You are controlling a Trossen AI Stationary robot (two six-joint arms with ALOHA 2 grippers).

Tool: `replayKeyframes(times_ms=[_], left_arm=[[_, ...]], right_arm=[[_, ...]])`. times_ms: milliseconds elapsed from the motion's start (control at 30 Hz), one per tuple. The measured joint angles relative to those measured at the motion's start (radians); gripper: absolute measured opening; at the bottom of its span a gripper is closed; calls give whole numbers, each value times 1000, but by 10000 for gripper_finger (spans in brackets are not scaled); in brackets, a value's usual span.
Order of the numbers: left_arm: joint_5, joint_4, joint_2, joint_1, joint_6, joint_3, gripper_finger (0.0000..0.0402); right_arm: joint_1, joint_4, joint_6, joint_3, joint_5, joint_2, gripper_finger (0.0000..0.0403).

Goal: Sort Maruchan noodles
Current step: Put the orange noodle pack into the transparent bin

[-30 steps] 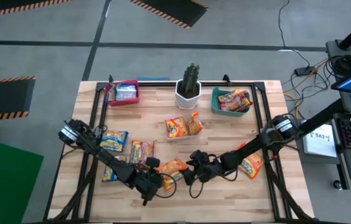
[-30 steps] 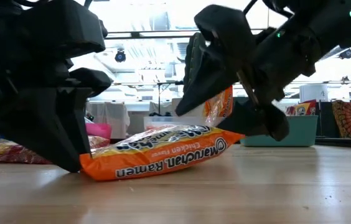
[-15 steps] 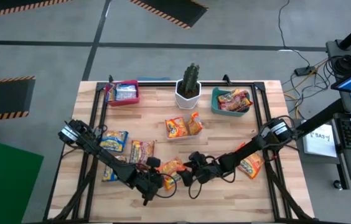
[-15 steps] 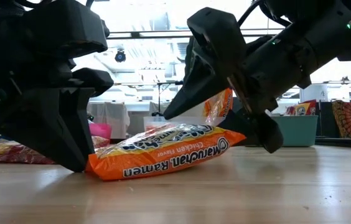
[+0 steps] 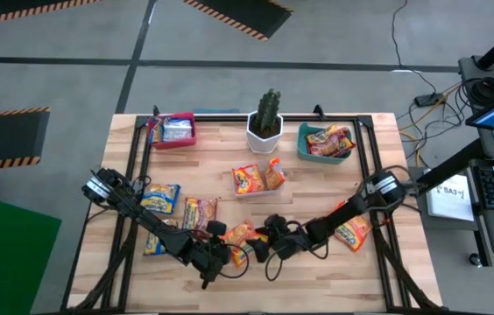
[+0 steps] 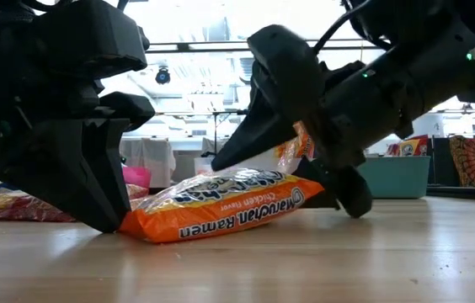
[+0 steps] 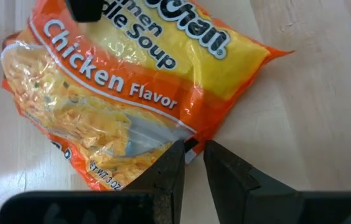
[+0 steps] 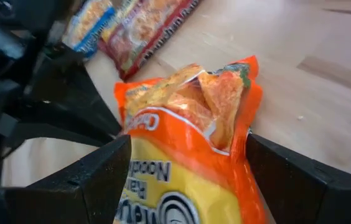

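Note:
An orange Maruchan chicken ramen packet (image 5: 240,236) lies on the table near its front edge, between my two grippers. My left gripper (image 7: 193,149) is at the packet's near-left end (image 6: 136,225), shut on its edge. My right gripper (image 8: 188,180) comes from the right and is open. Its two fingers (image 8: 101,180) stand on either side of the packet's other end (image 6: 305,192). More noodle packets lie loose on the table: yellow-and-blue ones (image 5: 161,197), a red-orange one (image 5: 199,212) and another under the right arm (image 5: 352,232). My left gripper pinches the packet's sealed edge (image 7: 188,144) between its two fingertips, at the end by the picture of the noodles. The fingers slant down from the table's near-left side. The packet rests on the table. Whether my right gripper's fingers touch the packet I cannot tell.
At the back stand a red bin (image 5: 175,131) and a teal bin (image 5: 326,143), both holding packets, with a potted cactus (image 5: 265,127) between them. Bare wood (image 5: 317,280) lies to the near right.
My right gripper has come down and toward the left gripper, tipping further downward, so its open fingers now straddle the packet's end. The packet's raised end has sunk a little. My left gripper has kept still.

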Motion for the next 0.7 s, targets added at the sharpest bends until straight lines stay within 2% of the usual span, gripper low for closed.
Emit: replayKeyframes(times_ms=[167,300,700], left_arm=[[2,3,0,0,29,0,52],[3,5,1,1,56,0,52],[-12,11,1,1,76,-1,52]], right_arm=[[1,74,-20,0,17,43,295],[1,78,-23,0,16,33,269],[-1,85,-25,-1,-7,9,115]])
